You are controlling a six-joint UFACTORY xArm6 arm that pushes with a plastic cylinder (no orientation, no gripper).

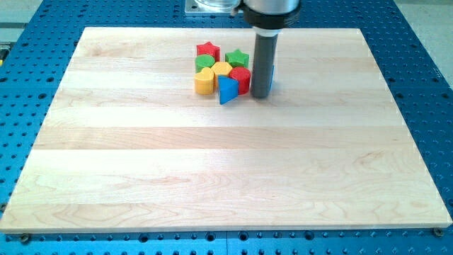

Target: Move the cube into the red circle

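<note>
Rod hid most of a blue block [271,79]; my tip [260,95] touched the red block [241,79], clawless, holding nothing we saw

You have a pale wooden board [212,163] with smooth, matt, visibly grained planks, lying on a blue metal table [417,64] full of small holes. The rod [261,64] looks like dark, matt metal or plastic. The red star [207,49] and blue triangle [226,90] look smoothly painted, slightly glossy.
</note>
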